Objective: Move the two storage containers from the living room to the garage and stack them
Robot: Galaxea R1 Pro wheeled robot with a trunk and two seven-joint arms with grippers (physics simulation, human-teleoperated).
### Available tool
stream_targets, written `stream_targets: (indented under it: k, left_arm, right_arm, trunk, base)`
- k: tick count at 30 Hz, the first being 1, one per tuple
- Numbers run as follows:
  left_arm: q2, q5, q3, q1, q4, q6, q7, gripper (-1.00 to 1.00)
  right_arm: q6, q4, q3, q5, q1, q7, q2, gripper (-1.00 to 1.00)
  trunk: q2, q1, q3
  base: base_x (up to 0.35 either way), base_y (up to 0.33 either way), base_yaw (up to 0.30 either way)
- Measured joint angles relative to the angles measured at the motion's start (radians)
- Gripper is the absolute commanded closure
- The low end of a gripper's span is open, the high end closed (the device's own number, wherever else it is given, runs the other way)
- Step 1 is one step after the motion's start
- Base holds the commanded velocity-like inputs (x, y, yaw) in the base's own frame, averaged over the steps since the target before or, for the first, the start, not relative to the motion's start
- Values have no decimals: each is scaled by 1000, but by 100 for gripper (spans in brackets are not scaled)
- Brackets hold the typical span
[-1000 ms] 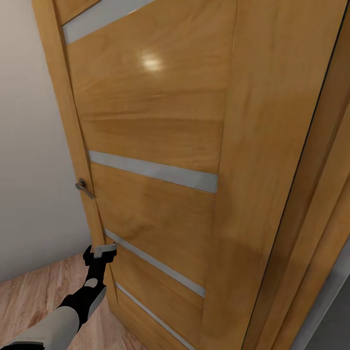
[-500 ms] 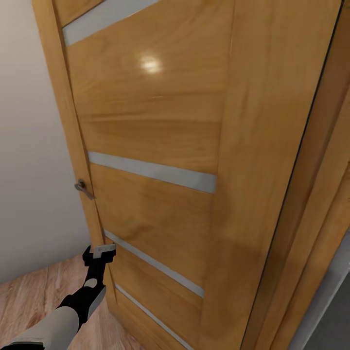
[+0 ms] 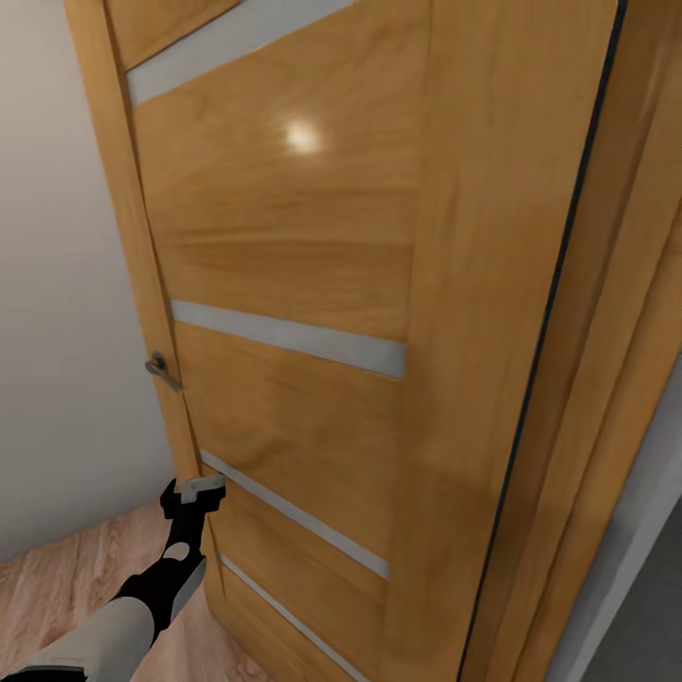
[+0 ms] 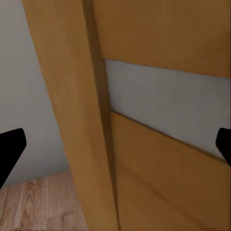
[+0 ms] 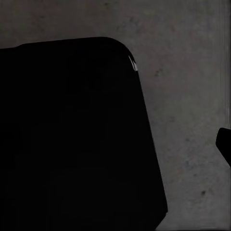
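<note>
The two storage containers are out of view. An orange-wood door [image 3: 313, 398] with frosted strips stands close in front of me, its lever handle [image 3: 161, 369] on the free edge. My left gripper [image 3: 199, 488] is at that edge, below the handle. In the left wrist view the left gripper [image 4: 115, 144] is open, its black fingertips [image 4: 10, 144] spread wide to either side of the door edge. The right wrist view looks down on dark grey mottled concrete floor [image 5: 192, 72]. One black fingertip [image 5: 224, 143] of the right gripper sits far out at the picture's border.
A plain pale wall [image 3: 57, 332] is left of the door, with light wood plank flooring [image 3: 66, 587] below it. The door frame [image 3: 606, 379] runs down the right, with a grey strip [image 3: 654, 606] beyond. A large black shape [image 5: 72, 139] covers much of the right wrist view.
In the head view the door's right edge and the dark gap beside it have slid left, showing more frame. The left gripper stays at the door's free edge.
</note>
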Motion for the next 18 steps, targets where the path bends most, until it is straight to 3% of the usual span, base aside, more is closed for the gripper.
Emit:
stream_targets:
  k: [9, 18]
  left_arm:
    - [-2, -18, -20, 1, -1, 3, -8, -100]
    - [0, -16, -22, 2, 1, 0, -6, -100]
  right_arm:
    - [0, 0, 0, -1, 1, -10, -1, -100]
    - [1, -1, 0, -1, 0, -11, 0, -100]
  trunk:
    - [0, 0, 12]
    - [0, 0, 23]
  base:
    - [163, 0, -89]
    - [30, 0, -89]
